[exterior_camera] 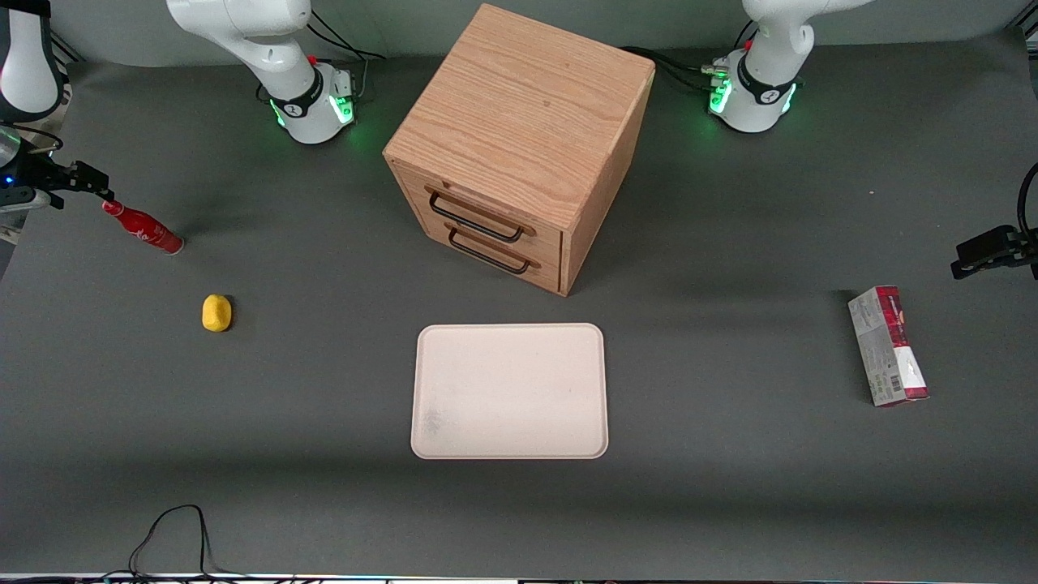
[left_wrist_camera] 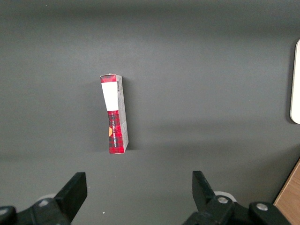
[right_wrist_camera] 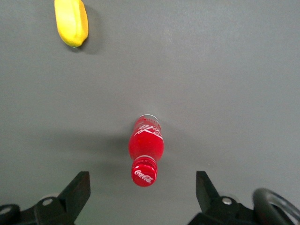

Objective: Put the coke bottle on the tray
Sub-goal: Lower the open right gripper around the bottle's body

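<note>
The coke bottle (exterior_camera: 143, 228), small, red, with white script and a red cap, stands on the grey table toward the working arm's end. The right wrist view looks down on its cap (right_wrist_camera: 144, 172) and body (right_wrist_camera: 146, 140). My right gripper (exterior_camera: 92, 183) hovers well above the bottle's cap; its fingers are open and empty, and they stand wide apart on either side of the cap (right_wrist_camera: 142, 190). The pale beige-pink tray (exterior_camera: 509, 391) lies flat in the middle of the table, in front of the drawer cabinet, with nothing on it. Its edge shows in the left wrist view (left_wrist_camera: 296, 84).
A wooden two-drawer cabinet (exterior_camera: 519, 146) stands at the table's middle. A small yellow object (exterior_camera: 216, 313) lies nearer the front camera than the bottle and shows in the right wrist view (right_wrist_camera: 71, 21). A red-and-grey carton (exterior_camera: 888, 345) lies toward the parked arm's end.
</note>
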You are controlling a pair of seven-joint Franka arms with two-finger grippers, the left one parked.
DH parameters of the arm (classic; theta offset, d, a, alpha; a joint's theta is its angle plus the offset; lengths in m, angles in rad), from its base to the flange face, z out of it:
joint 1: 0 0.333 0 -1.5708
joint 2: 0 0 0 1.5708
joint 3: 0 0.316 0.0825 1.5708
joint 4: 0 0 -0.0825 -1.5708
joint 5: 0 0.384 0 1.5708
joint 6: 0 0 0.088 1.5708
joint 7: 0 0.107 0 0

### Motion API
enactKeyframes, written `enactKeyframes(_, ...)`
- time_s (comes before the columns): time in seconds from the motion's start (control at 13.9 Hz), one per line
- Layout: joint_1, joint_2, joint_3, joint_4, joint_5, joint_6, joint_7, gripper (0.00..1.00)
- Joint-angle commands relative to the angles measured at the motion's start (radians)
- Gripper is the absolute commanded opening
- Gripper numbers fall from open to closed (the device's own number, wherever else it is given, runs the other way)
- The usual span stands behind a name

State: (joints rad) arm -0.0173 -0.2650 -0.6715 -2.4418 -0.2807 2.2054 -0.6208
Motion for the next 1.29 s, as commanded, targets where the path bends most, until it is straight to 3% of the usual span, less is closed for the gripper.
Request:
enactKeyframes(0.0, 0.008, 0.015, -0.034, -0.057, -0.005, 0.085, 0.013, 1.00)
enactKeyframes(0.93, 0.030, 0.106, -0.059, -0.077, -0.003, 0.174, 0.013, 1.00)
enactKeyframes(1.0, 0.030, 0.104, -0.059, -0.077, -0.002, 0.169, 0.013, 0.95)
enactKeyframes(1.22, 0.031, 0.104, -0.060, -0.077, 0.001, 0.163, 0.012, 0.47)
